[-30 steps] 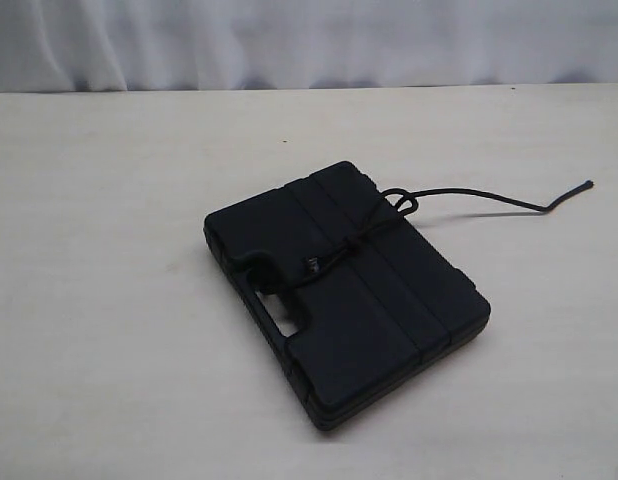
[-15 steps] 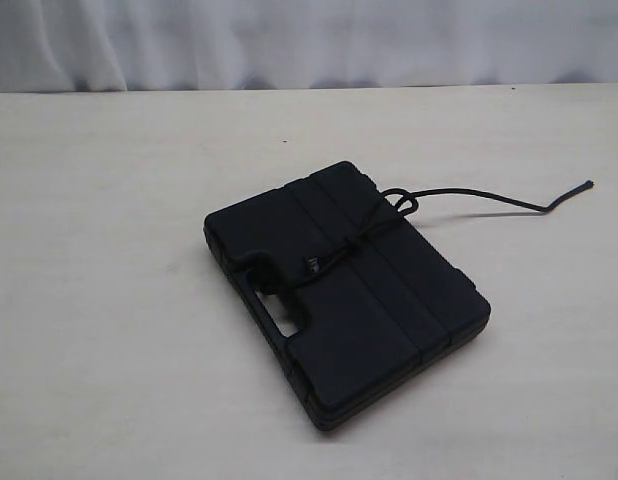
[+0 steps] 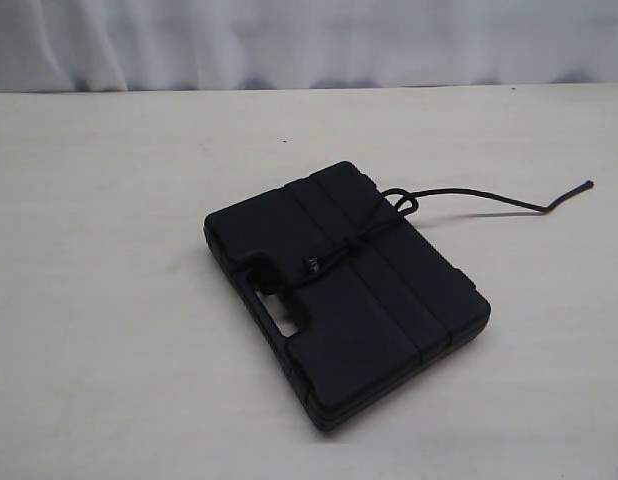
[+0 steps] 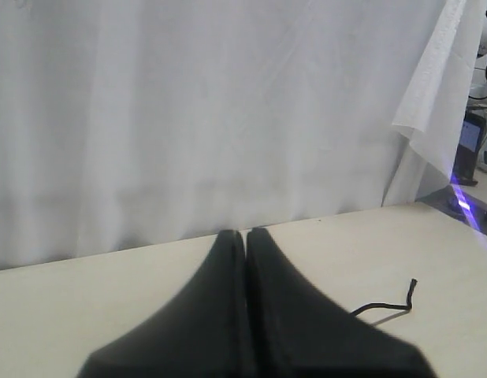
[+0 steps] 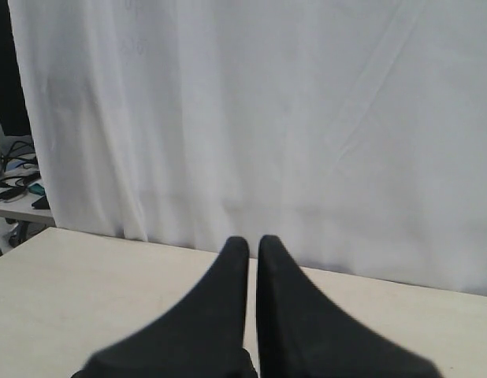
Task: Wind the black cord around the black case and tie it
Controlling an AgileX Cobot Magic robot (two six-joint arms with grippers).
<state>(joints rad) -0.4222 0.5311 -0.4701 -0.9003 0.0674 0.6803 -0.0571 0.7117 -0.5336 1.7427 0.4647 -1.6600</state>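
The fingers (image 4: 220, 299) of your left gripper (image 4: 245, 234) are pressed together on nothing, and the right gripper (image 5: 253, 241) the same. Nothing on the table has moved in the last second: the cord (image 3: 387, 226) stays knotted across the case (image 3: 339, 300) on the table (image 3: 109, 300), so the tying looks finished.

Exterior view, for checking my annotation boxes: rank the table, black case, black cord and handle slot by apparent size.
1. Pale flat tabletop
2. Flat rectangular matte black plastic case
3. Thin black braided cord, by length only
4. Moulded handle slot
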